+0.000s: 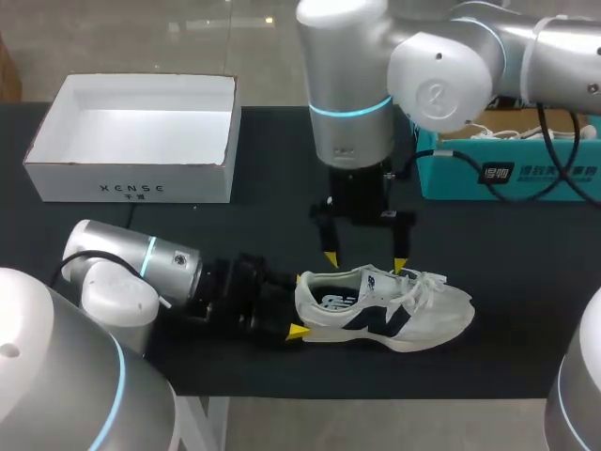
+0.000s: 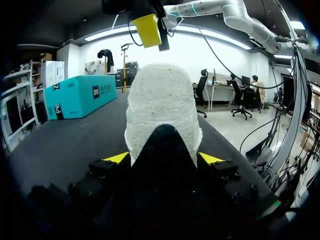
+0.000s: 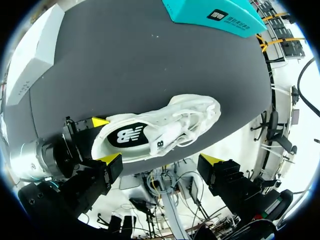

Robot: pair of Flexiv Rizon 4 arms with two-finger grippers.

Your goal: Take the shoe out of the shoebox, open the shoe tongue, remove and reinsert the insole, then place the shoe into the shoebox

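Observation:
A white sneaker [image 1: 385, 305] with dark side panels lies upright on the black table [image 1: 235, 235], toe to the right. Its dark insole [image 3: 125, 136] shows inside the opening, with the tongue [image 3: 161, 142] and loose laces ahead of it. My left gripper [image 1: 299, 305] lies low on the table, shut on the shoe's heel [image 2: 160, 100], one yellow tip on each side [image 2: 164, 159]. My right gripper [image 1: 366, 261] hangs open just above the shoe's opening [image 3: 161, 160], holding nothing. The white shoebox [image 1: 131, 132] stands open and empty at the back left.
A teal box [image 1: 498, 174] sits at the back right of the table. The table's front edge runs close below the shoe's sole.

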